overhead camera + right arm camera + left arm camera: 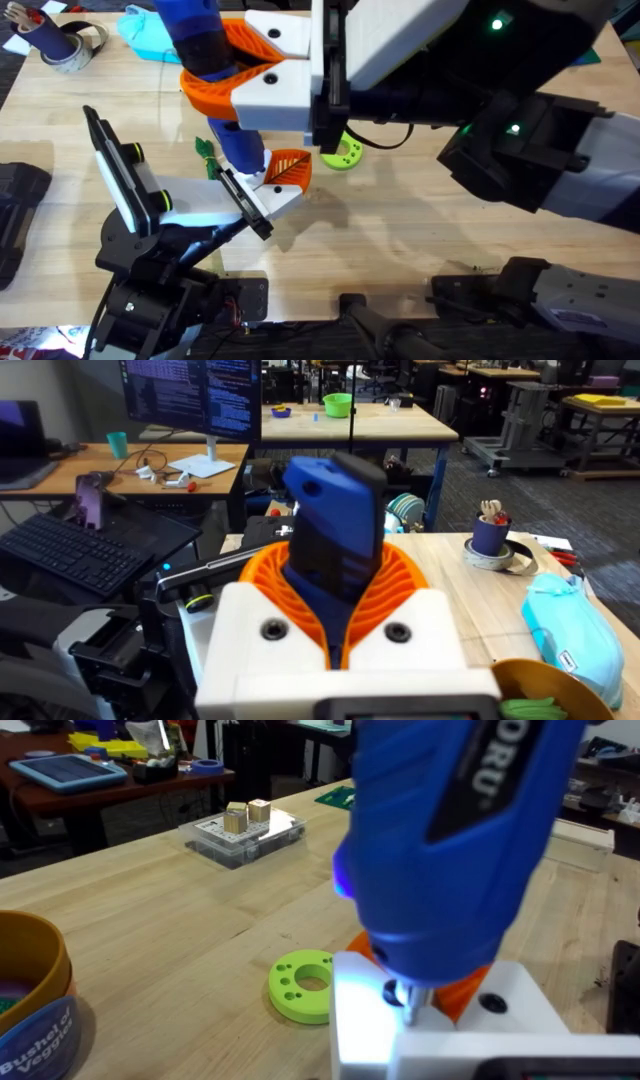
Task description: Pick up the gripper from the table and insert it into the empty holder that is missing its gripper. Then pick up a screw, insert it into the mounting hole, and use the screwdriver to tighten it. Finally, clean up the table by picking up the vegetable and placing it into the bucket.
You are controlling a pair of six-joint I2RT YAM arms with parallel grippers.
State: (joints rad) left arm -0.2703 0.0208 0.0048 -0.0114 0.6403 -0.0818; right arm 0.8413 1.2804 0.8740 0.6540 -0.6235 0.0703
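A: Pose of the arms?
B: The right end effector point(262, 72) hangs over mid-table, clamped on the blue screwdriver point(215, 60), held upright with its tip at the gripper point(285, 168) mounted on the holder point(243, 200). Left end effector: shut.
A: Containers?
B: The bucket point(30, 985) stands on the table point(400, 230); contents unclear. The vegetable point(205, 150) lies beside the holder

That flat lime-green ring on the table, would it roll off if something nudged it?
Probably not: the lime-green ring lies flat on the wooden table, so a nudge would likely slide it. It looks like thin, holed plastic, so probably light and stiff. Set on edge, it might roll.
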